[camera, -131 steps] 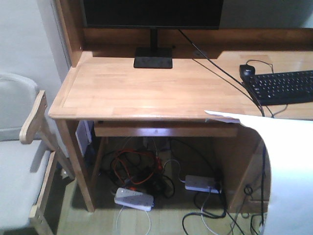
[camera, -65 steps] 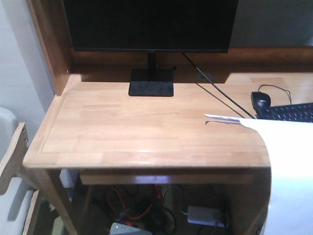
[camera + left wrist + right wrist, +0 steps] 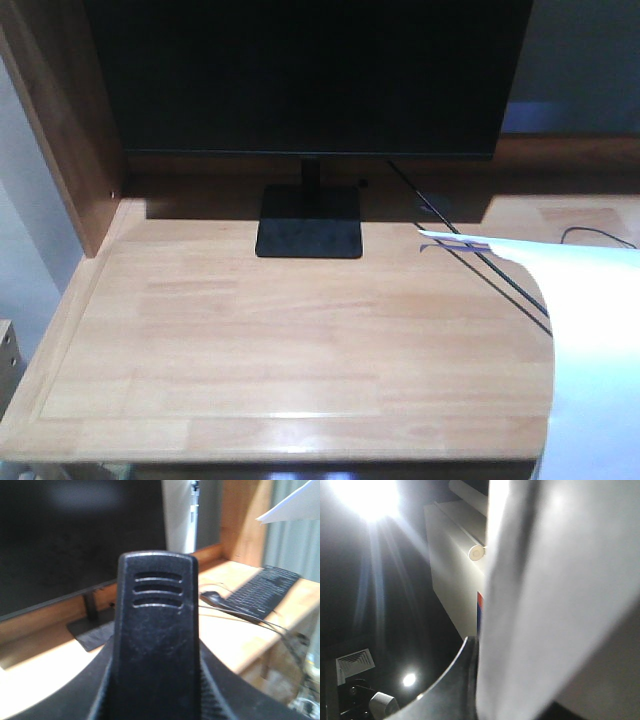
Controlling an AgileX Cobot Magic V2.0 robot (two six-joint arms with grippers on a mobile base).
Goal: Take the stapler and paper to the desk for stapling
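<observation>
Closer than a second ago, your front view has lost the floor cables and keyboard. The light wood-grain desk [image 3: 250, 360] now runs its rounded front edge along the bottom of the frame. Bare top lies open between that edge and the flat black monitor base [image 3: 307, 222]. The curved white sheet of paper [image 3: 600, 340] stands over the desk's right end, its corner lifted clear, crossing a thin black cable [image 3: 480, 265]. A black slotted plastic piece [image 3: 155, 645] fills your left wrist view; whether it is the stapler, you cannot tell. Your right claw grips the paper; you cannot tell the left claw's grip.
</observation>
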